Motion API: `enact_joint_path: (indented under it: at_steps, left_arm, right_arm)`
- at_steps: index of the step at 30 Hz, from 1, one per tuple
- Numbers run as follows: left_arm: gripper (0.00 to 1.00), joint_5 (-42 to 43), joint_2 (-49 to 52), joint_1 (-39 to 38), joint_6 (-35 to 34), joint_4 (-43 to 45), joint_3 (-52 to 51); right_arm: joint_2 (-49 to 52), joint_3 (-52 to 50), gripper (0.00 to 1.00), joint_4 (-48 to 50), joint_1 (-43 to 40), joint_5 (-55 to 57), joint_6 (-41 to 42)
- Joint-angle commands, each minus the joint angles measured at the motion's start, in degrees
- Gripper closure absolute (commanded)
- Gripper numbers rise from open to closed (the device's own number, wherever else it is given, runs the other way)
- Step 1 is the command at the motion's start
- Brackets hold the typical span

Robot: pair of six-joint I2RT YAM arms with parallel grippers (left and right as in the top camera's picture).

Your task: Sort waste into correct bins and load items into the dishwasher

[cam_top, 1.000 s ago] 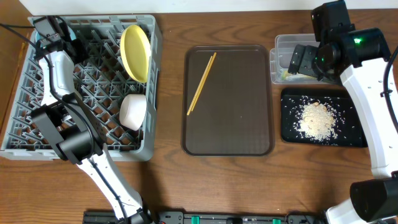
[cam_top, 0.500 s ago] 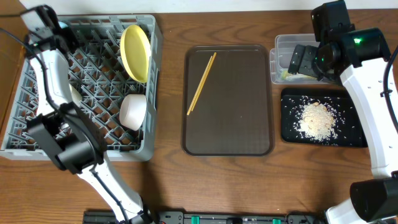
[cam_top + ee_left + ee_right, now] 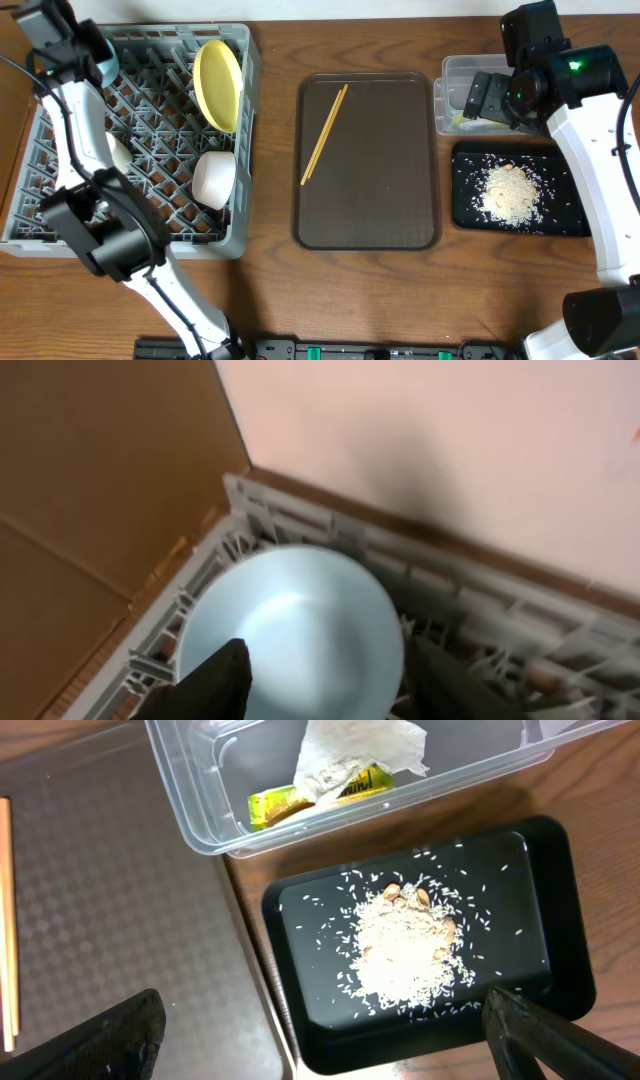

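Overhead, shows the light blue bowl (image 3: 104, 66) now in the dish rack's (image 3: 244, 200) far-left corner, only chopsticks (image 3: 325, 133) left to load; at left wrist, finds left fingers (image 3: 222, 682) just sprung apart, bowl released there; at right wrist, right fingers (image 3: 110, 1038) spread empty over the black tray (image 3: 545, 870).

**Our two arms: white shells, black joints**

We see our left arm (image 3: 78, 125) and right arm (image 3: 598, 180) built alike, with smooth white shells on the long links and bulky matte-black housings at the joints. A small green light (image 3: 575, 67) glows on our right arm. Our fingers (image 3: 95, 1040) are black and tapered.
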Motion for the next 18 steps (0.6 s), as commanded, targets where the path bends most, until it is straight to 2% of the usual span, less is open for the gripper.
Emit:
enact_joint_path:
  at_steps: [1, 7, 12, 18]
  left_arm:
    - [0.48, -0.04, 4.44, 0.31, 5.44, 0.24, -0.22]
    - [0.47, 0.13, 7.65, 0.31, 5.55, -1.53, -0.22]
    - [0.56, 0.15, 9.57, 0.31, 5.49, -5.09, -0.22]
    - [0.55, 0.13, 12.33, 0.31, 5.33, -8.5, -0.22]
  right_arm:
    - [-0.57, 0.22, 0.01, -0.02, -0.02, 0.57, 0.42]
    - [-0.57, 0.22, 0.01, -0.02, -0.02, 0.57, 0.42]
    - [-0.57, 0.22, 0.01, -0.02, -0.02, 0.57, 0.42]
    - [-0.57, 0.22, 0.01, -0.02, -0.02, 0.57, 0.42]
